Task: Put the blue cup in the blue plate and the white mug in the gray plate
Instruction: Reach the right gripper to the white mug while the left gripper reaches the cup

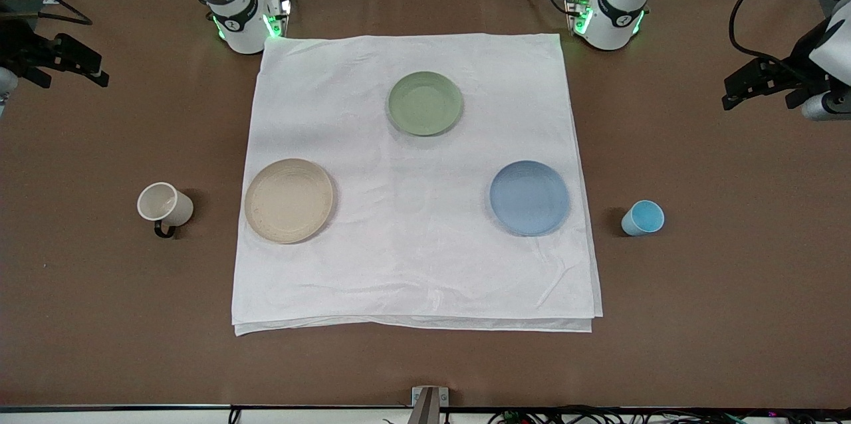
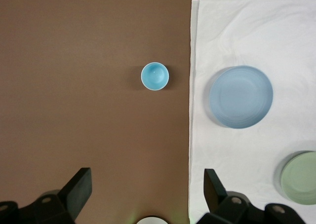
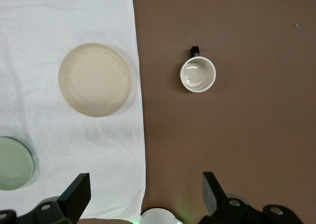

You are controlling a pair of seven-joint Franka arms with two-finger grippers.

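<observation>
The blue cup (image 1: 643, 218) stands upright on the bare brown table at the left arm's end, beside the white cloth; it also shows in the left wrist view (image 2: 155, 76). The blue plate (image 1: 530, 197) (image 2: 241, 96) lies on the cloth next to it. The white mug (image 1: 165, 205) (image 3: 197, 74) stands upright at the right arm's end, beside the gray plate (image 1: 288, 200) (image 3: 95, 79). My left gripper (image 1: 758, 88) (image 2: 148, 189) is open, high over the table by the cup. My right gripper (image 1: 66, 65) (image 3: 145, 189) is open, high by the mug.
A white cloth (image 1: 412, 244) covers the table's middle and bears all three plates. A pale green plate (image 1: 425, 103) (image 2: 299, 177) (image 3: 15, 163) lies on it nearer the arm bases. The arm bases (image 1: 608, 12) stand at the cloth's corners.
</observation>
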